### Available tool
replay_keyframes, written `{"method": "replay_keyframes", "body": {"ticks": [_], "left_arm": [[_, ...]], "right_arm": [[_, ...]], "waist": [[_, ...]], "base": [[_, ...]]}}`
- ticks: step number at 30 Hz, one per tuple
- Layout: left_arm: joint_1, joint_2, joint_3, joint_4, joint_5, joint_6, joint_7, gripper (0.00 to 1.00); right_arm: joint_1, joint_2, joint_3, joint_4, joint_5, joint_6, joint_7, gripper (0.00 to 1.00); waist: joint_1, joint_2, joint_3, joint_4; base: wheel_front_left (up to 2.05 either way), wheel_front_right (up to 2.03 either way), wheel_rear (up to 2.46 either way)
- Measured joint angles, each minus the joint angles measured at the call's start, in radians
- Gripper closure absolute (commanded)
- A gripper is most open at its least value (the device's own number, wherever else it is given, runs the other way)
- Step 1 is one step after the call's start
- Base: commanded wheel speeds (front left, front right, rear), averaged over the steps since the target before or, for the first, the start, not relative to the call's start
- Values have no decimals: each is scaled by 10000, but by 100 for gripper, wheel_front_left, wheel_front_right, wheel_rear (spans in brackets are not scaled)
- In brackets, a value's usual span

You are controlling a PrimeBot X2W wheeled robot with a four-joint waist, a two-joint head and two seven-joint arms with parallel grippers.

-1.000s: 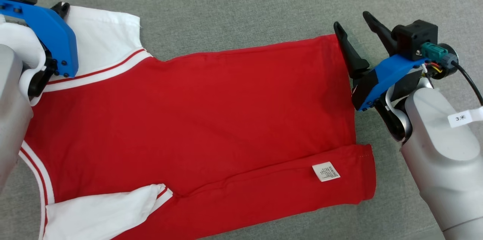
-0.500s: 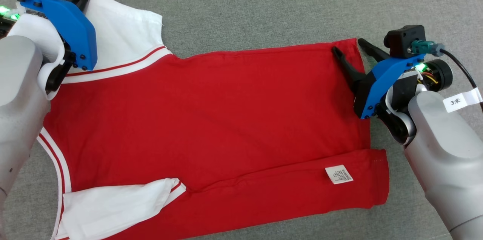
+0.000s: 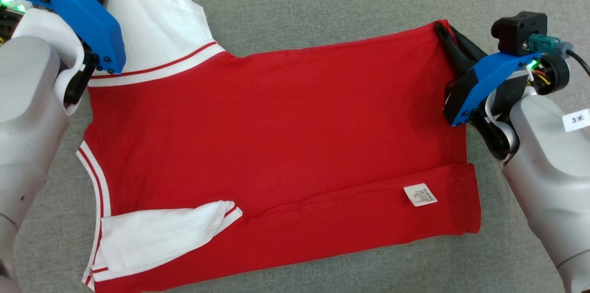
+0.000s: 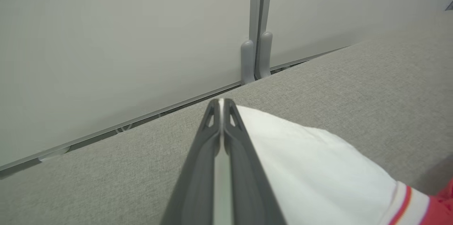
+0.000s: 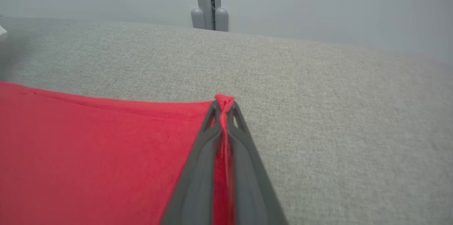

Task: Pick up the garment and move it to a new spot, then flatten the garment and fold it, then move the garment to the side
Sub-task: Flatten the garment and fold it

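The red shirt with white striped sleeves (image 3: pixel 276 136) runs off the head view's bottom edge at its lower left corner. The left gripper (image 3: pixel 27 99) covers its upper left edge. The small white sewn-in label's (image 3: pixel 420 194) print is too small to read.

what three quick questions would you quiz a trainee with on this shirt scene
1. True or false: the right gripper is shut on a red corner of the garment.
2. What is the left gripper pinching? A: the red hem. B: the white sleeve. C: the care label.
3. What colour is the surface under the garment?
Key: 1 true; 2 B; 3 grey.
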State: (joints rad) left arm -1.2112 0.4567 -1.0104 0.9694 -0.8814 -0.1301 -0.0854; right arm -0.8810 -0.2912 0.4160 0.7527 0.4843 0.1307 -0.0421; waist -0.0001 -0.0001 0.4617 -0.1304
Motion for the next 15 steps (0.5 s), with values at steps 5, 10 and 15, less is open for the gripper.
{"method": "replay_keyframes", "body": {"ticks": [5,10,15], "left_arm": [[231,-201,-178,-79,-203,0,-562,100],[820,-211,-251,-527,-546,0,-1279,100],[1782,-96,-117,-1160,-732,0,-1645,100]], "right_arm": [[83,102,165,449,-17,0,-462,100],[520,13,286,662,-23,0,-1304,100],[1228,-19,205,871,-69,0,-1908,100]], "waist": [[1,1,-319,208],[1,1,-689,387],[0,1,-1075,595]], "base": [[0,0,0],[0,0,0],[0,0,0]]}}
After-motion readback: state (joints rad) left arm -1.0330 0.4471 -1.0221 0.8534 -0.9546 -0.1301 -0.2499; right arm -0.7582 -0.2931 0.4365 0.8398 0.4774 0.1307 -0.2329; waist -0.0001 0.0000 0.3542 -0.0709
